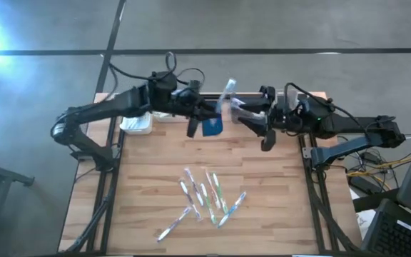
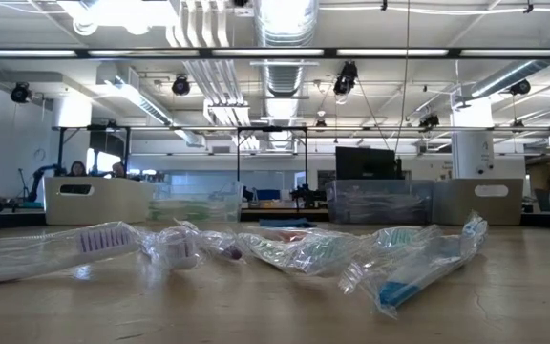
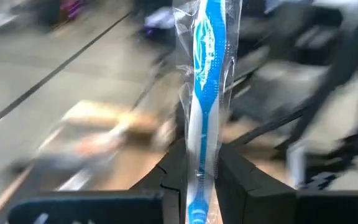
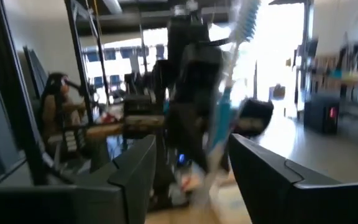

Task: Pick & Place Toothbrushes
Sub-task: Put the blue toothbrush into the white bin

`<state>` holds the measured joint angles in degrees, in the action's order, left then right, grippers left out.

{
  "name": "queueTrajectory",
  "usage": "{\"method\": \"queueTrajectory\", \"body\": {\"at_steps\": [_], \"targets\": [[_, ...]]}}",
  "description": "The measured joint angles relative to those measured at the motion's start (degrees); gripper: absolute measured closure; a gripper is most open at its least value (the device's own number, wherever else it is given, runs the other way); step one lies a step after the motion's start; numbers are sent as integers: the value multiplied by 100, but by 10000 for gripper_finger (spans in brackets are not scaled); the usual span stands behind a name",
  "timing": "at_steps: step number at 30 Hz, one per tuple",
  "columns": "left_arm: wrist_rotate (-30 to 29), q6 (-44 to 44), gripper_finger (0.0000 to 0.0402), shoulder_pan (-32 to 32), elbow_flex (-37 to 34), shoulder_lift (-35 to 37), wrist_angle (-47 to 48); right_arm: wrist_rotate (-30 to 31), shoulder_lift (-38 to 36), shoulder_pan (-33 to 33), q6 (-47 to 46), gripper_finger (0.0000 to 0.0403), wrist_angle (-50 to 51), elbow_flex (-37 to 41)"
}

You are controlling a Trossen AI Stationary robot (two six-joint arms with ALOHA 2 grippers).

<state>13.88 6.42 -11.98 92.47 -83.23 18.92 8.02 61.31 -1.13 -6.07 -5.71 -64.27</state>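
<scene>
your left gripper (image 3: 201, 177) was clenched on a wrapped blue-and-white toothbrush (image 3: 205, 81), which stood upright between its fingers (image 3: 247, 180) above the far middle of the table (image 1: 277, 207). your right gripper (image 4: 191, 171) faced it closely with its jaws standing apart and nothing seated between them; the same brush showed just beyond, on the other arm. judged from this, the handover was at its riskiest: the slick wrapper could slip, or the two grippers could knock together, and the brush would drop short of any bin. the remaining toothbrushes (image 1: 205, 200) lay in a loose heap near the table's near edge. of the containers, a white bin (image 1: 137, 124) sat by the left arm and clear and pale bins (image 2: 380, 201) lined the far edge; you could not tell their contents from here. a dark blue pad (image 1: 212, 126) lay beneath the grippers.
</scene>
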Motion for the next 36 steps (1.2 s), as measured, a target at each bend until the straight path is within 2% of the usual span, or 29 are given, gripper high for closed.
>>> {"method": "queueTrajectory", "body": {"at_steps": [5,9,11,13,19,24,31,36], "targets": [[-1870,-286,348,-113,0,600,2207,12,-399,0,-839,193,1274,0],[-3353,-145,347,-236,0,1056,3869,12,-608,2,-1449,196,2148,0],[-3935,119,346,-341,0,1214,4635,15,-650,1,-1591,201,2359,0],[-4240,530,346,-479,0,1335,5344,19,-656,2,-1631,207,2501,0],[-4537,1782,345,-1076,-3,1507,7152,23,-596,2,-1628,224,2505,-2],[-4032,2170,345,-1653,-305,1603,7062,15,-550,2,-1634,232,2528,0],[-3952,2391,345,-2215,-1218,1567,7090,-28,-528,4,-1673,218,2533,18],[-3947,2302,345,-2347,-1943,1498,6775,-32,-528,4,-1687,211,2535,61]]}}
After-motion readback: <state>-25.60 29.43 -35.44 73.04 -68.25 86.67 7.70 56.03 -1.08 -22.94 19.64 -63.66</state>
